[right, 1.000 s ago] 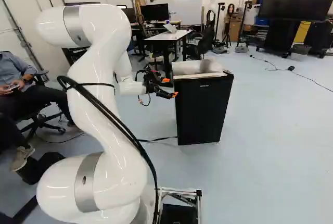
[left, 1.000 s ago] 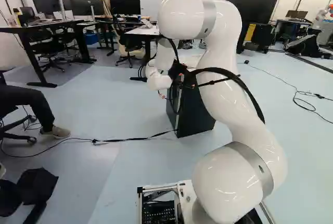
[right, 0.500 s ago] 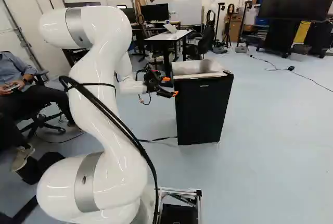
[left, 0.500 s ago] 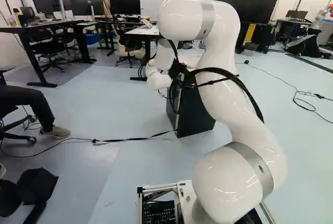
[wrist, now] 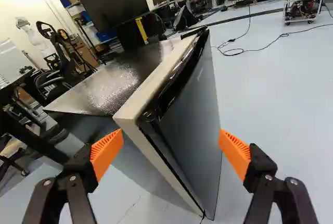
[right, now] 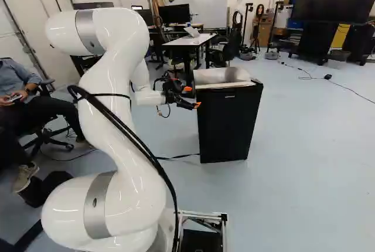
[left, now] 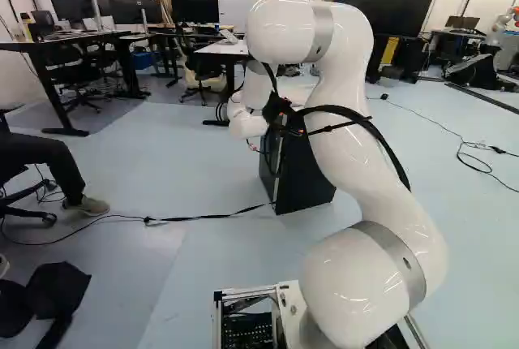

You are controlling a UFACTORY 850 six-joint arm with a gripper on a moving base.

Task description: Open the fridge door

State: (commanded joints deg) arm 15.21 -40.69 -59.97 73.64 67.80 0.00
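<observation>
Can see the flat dark door (wrist: 195, 114) of a small, black, box-shaped fridge (right: 228, 123) ahead of the black two-fingered claw (right: 192, 97), closed flush against the cabinet by the look of it. Along the door's upper edge, ahead of the gap in the claw, can pick out a glossy black recessed strip (wrist: 177, 83), and next to it a pale, beige-white band (wrist: 151, 91). Farther from the claw, behind that band, can see the silvery, grained top (wrist: 122, 81) of the fridge.

Have the claw apart, with wide space between its ribbed orange pads (wrist: 106, 153), near the fridge's upper front corner; cannot tell from these views about any contact. Behind the claw, can follow the thick, glossy white arm (right: 126, 176) with black cables (right: 140, 146) strapped along it.

Under and around the fridge, can see pale blue floor (right: 304, 146), with a thin black cable (wrist: 257, 51) lying in curves well beyond the claw. Farther off ahead, can find a white-topped table (right: 193, 41), a large black screen (wrist: 113, 1) and another robot (wrist: 304, 5), white-armed on a wheeled base.
</observation>
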